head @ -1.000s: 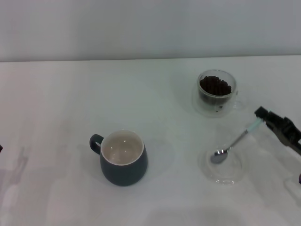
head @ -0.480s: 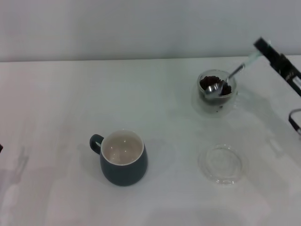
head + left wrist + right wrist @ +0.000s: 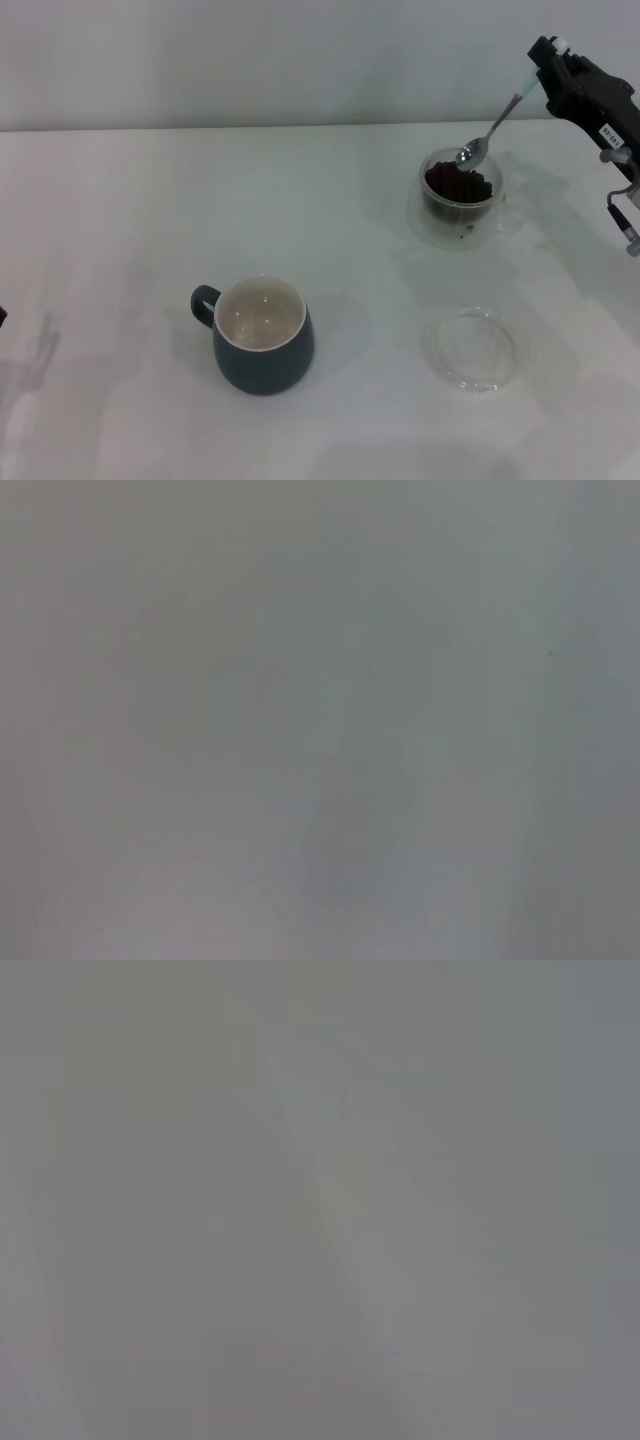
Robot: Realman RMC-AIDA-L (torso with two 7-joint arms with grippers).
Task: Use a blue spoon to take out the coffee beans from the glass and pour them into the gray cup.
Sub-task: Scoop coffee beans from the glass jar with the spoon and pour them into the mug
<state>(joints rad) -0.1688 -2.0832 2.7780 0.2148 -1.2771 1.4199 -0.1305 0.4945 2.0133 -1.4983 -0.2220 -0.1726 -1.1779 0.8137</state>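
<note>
Right end effector (image 3: 548,62) holds blue spoon (image 3: 492,126) above bean-filled glass (image 3: 461,195).

Head view high, facing forward and down over the table (image 3: 150,200), cup (image 3: 262,336) near, glass (image 3: 460,195) farther right, both wrist views only blank grey, sharing nothing recognisable with head view

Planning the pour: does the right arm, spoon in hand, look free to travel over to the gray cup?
Probably yes. The right gripper holds the blue spoon above the glass; only bare table lies between it and the gray cup.
</note>
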